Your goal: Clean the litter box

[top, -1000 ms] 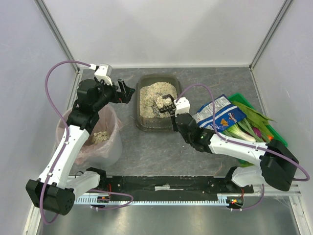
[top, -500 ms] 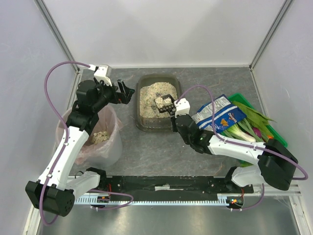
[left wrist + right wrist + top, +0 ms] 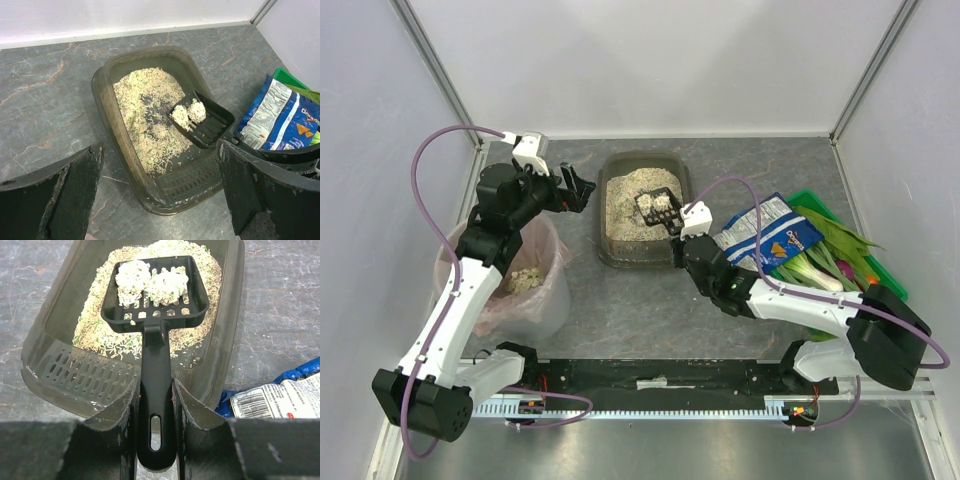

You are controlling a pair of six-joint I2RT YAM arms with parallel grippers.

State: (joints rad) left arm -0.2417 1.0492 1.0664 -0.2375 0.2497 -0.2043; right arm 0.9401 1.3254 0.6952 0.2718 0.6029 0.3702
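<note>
A pink-lined bin point(image 3: 548, 300) stands left, a chip bag point(image 3: 770, 235) beside the green crate point(image 3: 807, 200).

Grey marbled tabletop point(image 3: 650, 300) enclosed by plain white panel walls point(image 3: 650, 60) with aluminium corner posts point(image 3: 432, 60); even, soft light.

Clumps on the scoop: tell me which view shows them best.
Right wrist: the two clumps are close up and unobstructed on the scoop. Left wrist shows both, but smaller and from the side. Top view shows both only very small.
</note>
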